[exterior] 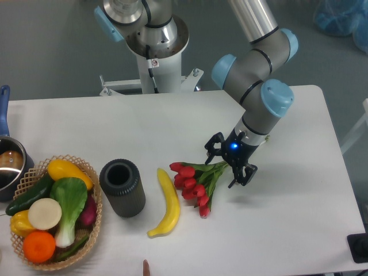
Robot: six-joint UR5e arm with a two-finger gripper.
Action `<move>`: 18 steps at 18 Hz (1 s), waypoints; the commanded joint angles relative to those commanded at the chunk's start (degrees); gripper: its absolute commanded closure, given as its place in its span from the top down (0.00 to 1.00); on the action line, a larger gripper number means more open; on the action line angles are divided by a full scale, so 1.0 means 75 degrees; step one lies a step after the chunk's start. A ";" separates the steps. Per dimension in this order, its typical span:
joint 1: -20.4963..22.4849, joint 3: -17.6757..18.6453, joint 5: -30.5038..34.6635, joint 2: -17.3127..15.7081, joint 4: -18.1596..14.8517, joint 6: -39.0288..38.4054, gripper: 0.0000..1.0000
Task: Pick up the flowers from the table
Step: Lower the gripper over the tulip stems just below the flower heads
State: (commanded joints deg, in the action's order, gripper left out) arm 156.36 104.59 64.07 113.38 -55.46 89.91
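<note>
White desk [299,190] carries flowers [195,183] mid-desk, toward front edge, blooms facing banana [167,204]. Claw [231,160] open, fingers straddling stem end — thin stems fit jaw gap. Closure not yet made; bunch rests on desk.

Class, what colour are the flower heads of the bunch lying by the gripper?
Red, on the green-stemmed bunch of tulips; the fixed camera shows it.
</note>
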 joint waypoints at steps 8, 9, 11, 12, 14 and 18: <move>0.0000 0.0270 0.0434 -0.0047 -0.0047 0.0000 1.00; -0.0011 0.0282 0.0434 -0.0036 -0.0047 -0.0012 1.00; -0.0058 0.0317 0.0434 -0.0047 -0.0059 -0.0047 1.00; -0.0116 0.0317 0.0446 -0.0036 -0.0059 -0.0070 1.00; -0.0164 0.0328 0.0469 0.0011 -0.0059 -0.0094 1.00; -0.0187 0.0305 0.0528 0.0163 -0.0047 -0.0082 1.00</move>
State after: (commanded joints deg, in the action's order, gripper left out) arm 154.95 106.87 68.03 114.61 -55.81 89.30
